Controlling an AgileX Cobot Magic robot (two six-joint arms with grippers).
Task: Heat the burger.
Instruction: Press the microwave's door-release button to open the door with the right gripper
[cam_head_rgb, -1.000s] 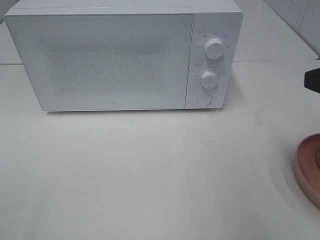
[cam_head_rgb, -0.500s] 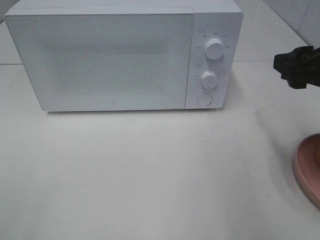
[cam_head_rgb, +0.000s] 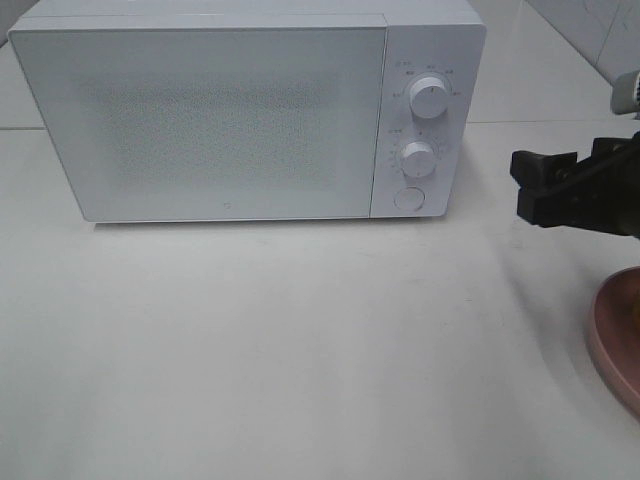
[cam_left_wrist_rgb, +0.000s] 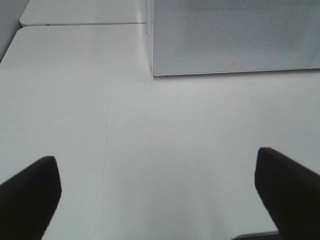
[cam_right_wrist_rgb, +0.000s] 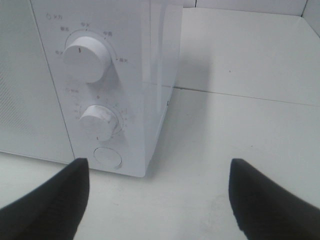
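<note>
Only a sliver of the burger is in view, on a round pink plate (cam_head_rgb: 612, 345) cut off by the right border. A white microwave (cam_head_rgb: 210, 120) stands at the back of the table with its door shut. My right gripper (cam_head_rgb: 535, 188) is open and empty. It hovers to the right of the microwave, level with the round door button (cam_head_rgb: 408, 199) and apart from it. In the right wrist view the open gripper (cam_right_wrist_rgb: 160, 200) faces the control panel's button (cam_right_wrist_rgb: 107, 157). My left gripper (cam_left_wrist_rgb: 157, 200) is open and empty over bare table, in front of the microwave's left corner (cam_left_wrist_rgb: 155, 70).
The panel has an upper knob (cam_head_rgb: 428, 97) and a lower knob (cam_head_rgb: 417, 158) above the button. The white table (cam_head_rgb: 300, 350) stretches in front of the microwave. A seam (cam_head_rgb: 540, 122) crosses the table behind the right gripper. A tiled wall is at the far right.
My right gripper has come in from the right edge, moving left and lower towards the microwave's control panel. The microwave and plate have not moved.
</note>
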